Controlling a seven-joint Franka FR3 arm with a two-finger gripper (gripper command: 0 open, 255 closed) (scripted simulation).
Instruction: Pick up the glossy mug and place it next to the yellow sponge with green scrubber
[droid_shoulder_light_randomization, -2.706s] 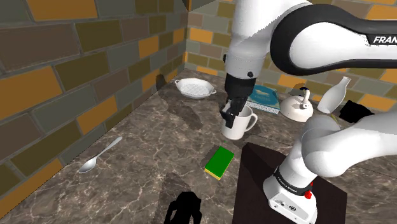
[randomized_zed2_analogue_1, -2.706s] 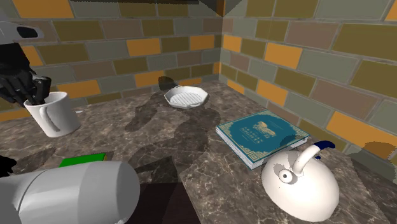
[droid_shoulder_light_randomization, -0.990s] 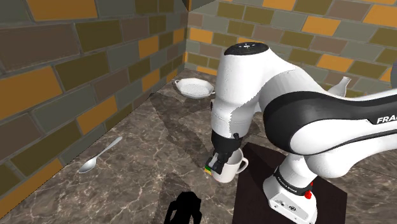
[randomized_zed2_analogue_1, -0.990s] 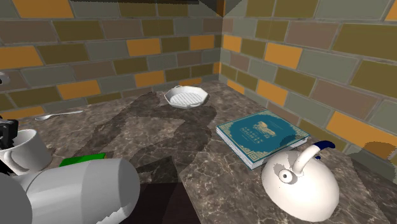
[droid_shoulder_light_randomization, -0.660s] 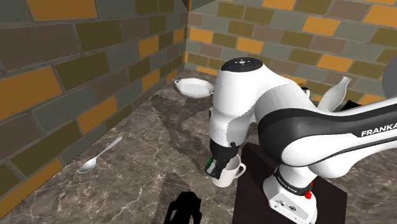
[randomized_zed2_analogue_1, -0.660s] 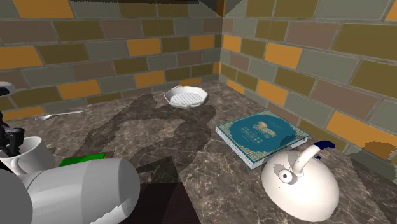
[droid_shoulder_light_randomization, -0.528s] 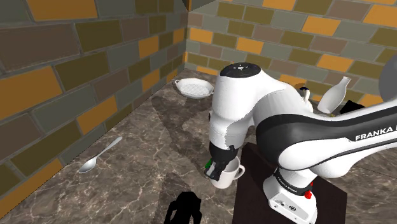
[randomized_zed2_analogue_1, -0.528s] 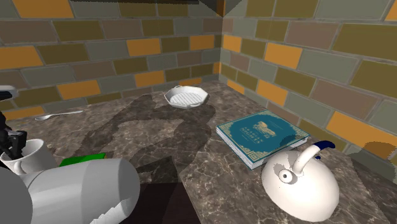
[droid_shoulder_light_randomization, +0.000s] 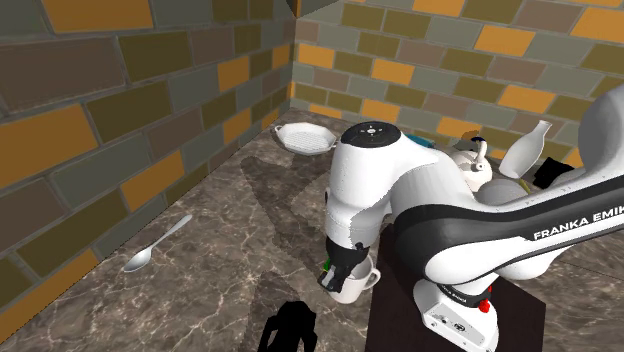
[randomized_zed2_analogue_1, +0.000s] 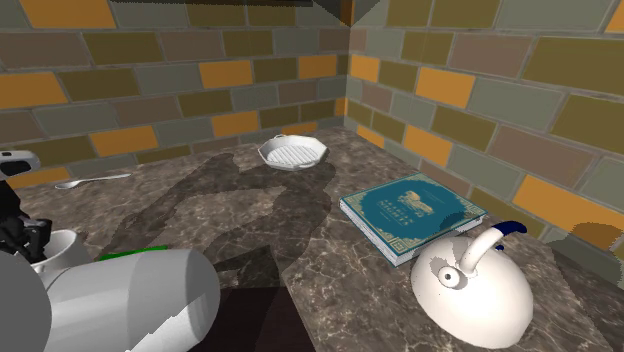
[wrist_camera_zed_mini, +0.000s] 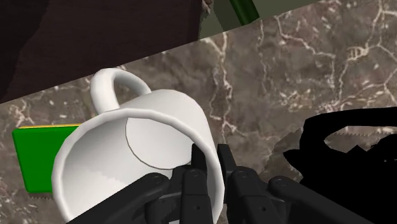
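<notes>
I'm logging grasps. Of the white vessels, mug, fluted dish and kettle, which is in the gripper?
The mug: the gripper clamps its rim, one finger inside the cup. The fluted dish and the kettle sit apart from it, untouched.

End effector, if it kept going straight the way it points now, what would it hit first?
The end effector, shut on the white mug's wall, points down at the marble countertop; the mug's base would probably meet that first, right beside the green sponge.

glossy white arm (droid_shoulder_light_randomization: 370, 190) with dark joint bands, franka lettering, all-black gripper (wrist_camera_zed_mini: 210, 162)
</notes>
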